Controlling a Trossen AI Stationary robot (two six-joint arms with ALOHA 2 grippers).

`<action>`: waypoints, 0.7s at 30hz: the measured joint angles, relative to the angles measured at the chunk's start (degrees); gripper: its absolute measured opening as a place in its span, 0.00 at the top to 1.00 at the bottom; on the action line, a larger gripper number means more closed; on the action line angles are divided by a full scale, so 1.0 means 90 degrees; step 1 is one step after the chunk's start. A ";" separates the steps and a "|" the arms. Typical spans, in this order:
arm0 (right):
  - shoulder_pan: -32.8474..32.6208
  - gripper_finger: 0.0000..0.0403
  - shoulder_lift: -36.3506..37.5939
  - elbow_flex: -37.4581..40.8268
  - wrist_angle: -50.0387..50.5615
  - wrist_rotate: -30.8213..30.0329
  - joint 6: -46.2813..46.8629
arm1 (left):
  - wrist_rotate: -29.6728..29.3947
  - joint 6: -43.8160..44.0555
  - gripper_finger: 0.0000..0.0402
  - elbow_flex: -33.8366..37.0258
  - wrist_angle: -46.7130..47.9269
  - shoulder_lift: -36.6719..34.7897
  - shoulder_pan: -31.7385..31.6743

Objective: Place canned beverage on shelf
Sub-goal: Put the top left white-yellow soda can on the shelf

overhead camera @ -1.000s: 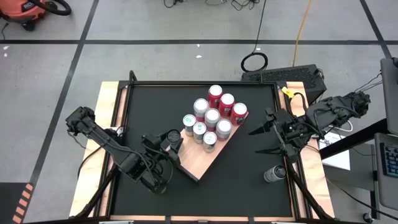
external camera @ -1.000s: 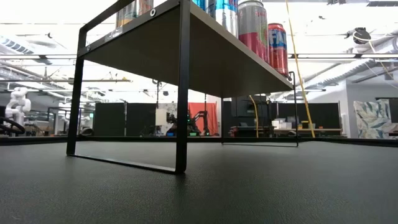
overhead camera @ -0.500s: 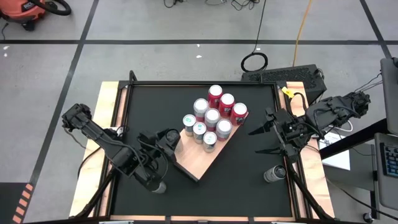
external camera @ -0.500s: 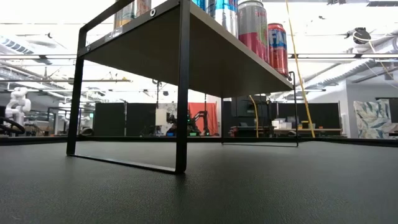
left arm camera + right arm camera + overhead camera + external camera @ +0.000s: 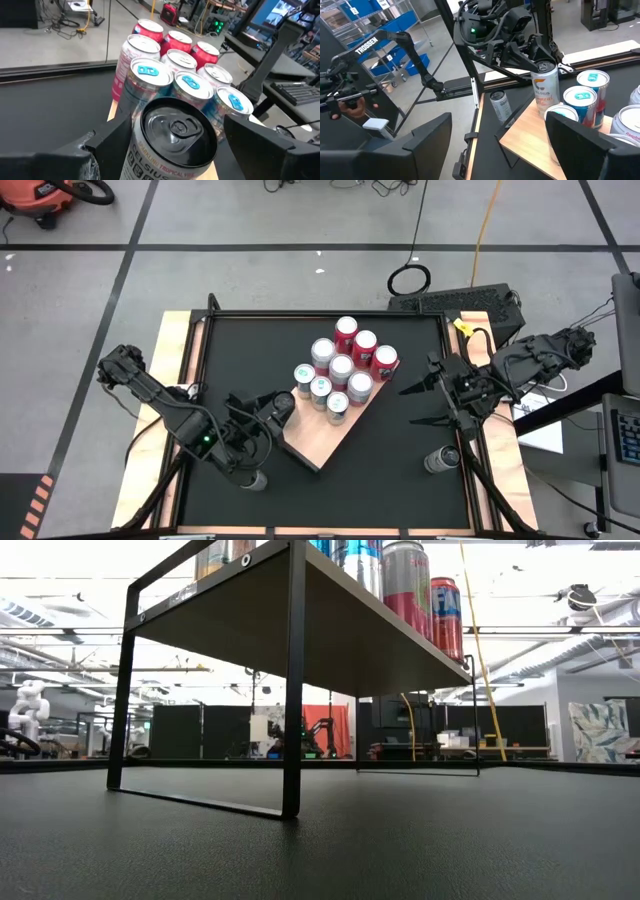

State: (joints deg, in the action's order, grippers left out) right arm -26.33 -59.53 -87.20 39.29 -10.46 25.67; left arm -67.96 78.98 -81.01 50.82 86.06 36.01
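Held can: I see the left tool point(image 5: 172, 145) clamped on a white Celsius can point(image 5: 172, 135), one finger on each side of its body, can upright.
Held can vs shelf: from above, the can point(image 5: 279, 406) sits at the shelf's point(image 5: 325, 442) edge nearest the left arm; the right wrist view shows it point(image 5: 544, 90) standing at the corner of the wooden board point(image 5: 530, 137), tool still closed round it. I cannot tell whether its base is fully down on the wood.
Held can vs others: just beside the nearest blue-tabbed can, not clearly touching.
Shelf: light tan wooden board on a black metal frame point(image 5: 292, 690), raised above the black tabletop point(image 5: 400, 470), set at an angle to the tabletop edges.
Shelf contents: a tight cluster of upright cans point(image 5: 340, 368); three red ones at the far end, silver-and-blue-tabbed ones closer to the left tool. In the left wrist view I count nine behind the held can point(image 5: 180, 60).
Shelf, free area: bare wood at the corner pointing toward the front of the tabletop.
Right tool: point(image 5: 418, 406) fingers spread apart, holding nothing, hovering over the tabletop on the right, well apart from the shelf.
Loose can, right: one can point(image 5: 441, 459) on the tabletop near the right edge, just in front of the right tool.
Loose can, left: another can point(image 5: 252, 479) on the tabletop near the left arm; it stands upright in the right wrist view point(image 5: 500, 105).
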 joint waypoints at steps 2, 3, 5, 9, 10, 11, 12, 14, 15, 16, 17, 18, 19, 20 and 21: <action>0.0000 0.25 0.0000 0.0000 -0.0002 0.0000 0.0000 | 0.0019 0.0000 0.22 0.0000 0.0009 0.0000 0.0000; 0.0000 0.25 0.0000 0.0000 0.0000 0.0000 0.0000 | 0.0019 0.0000 0.22 0.0000 0.0030 0.0000 0.0000; 0.0000 0.25 0.0000 0.0000 -0.0002 0.0000 0.0000 | 0.0021 -0.0006 0.22 0.0000 0.0084 0.0000 0.0000; -0.0001 0.25 0.0000 0.0000 -0.0002 0.0000 0.0011 | 0.0019 -0.0049 0.22 0.0000 0.0081 0.0000 0.0000; -0.0002 0.25 0.0000 0.0000 -0.0002 0.0000 0.0015 | 0.0019 -0.0073 0.22 0.0000 0.0082 0.0000 0.0000; -0.0002 0.25 0.0000 0.0000 -0.0002 0.0000 0.0018 | 0.0019 -0.0147 0.22 0.0000 0.0078 0.0000 0.0000; 0.0000 0.25 0.0000 0.0000 -0.0002 0.0000 0.0019 | 0.0019 -0.0183 0.22 -0.0004 0.0084 0.0000 0.0000; 0.0000 0.25 0.0000 0.0000 -0.0002 0.0000 0.0022 | 0.0016 -0.0207 0.22 -0.0010 0.0115 -0.0003 0.0000; -0.0001 0.25 0.0000 0.0000 -0.0002 0.0000 0.0022 | 0.0019 -0.0211 0.22 -0.0010 0.0131 -0.0019 0.0000; -0.0002 0.25 0.0000 0.0000 -0.0002 0.0000 0.0022 | 0.0019 -0.0216 0.22 -0.0010 0.0142 -0.0036 0.0000; -0.0002 0.25 0.0000 0.0000 -0.0002 0.0000 0.0023 | 0.0016 -0.0214 0.22 -0.0010 0.0163 -0.0056 0.0000; -0.0002 0.25 0.0000 0.0000 -0.0004 0.0000 0.0023 | 0.0016 -0.0209 0.22 -0.0010 0.0196 -0.0078 0.0000; -0.0001 0.25 0.0000 0.0000 -0.0002 0.0000 0.0024 | 0.0014 -0.0202 0.22 -0.0010 0.0239 -0.0094 0.0000; -0.0002 0.25 0.0000 0.0000 -0.0002 0.0000 0.0024 | 0.0016 -0.0203 0.22 -0.0010 0.0273 -0.0107 0.0000; 0.0000 0.25 0.0000 0.0000 -0.0002 0.0000 0.0024 | 0.0016 -0.0211 0.22 -0.0010 0.0288 -0.0127 0.0000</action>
State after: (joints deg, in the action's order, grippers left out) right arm -26.33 -59.53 -87.20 39.27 -10.46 25.89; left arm -67.81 77.08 -81.10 53.41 84.92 36.01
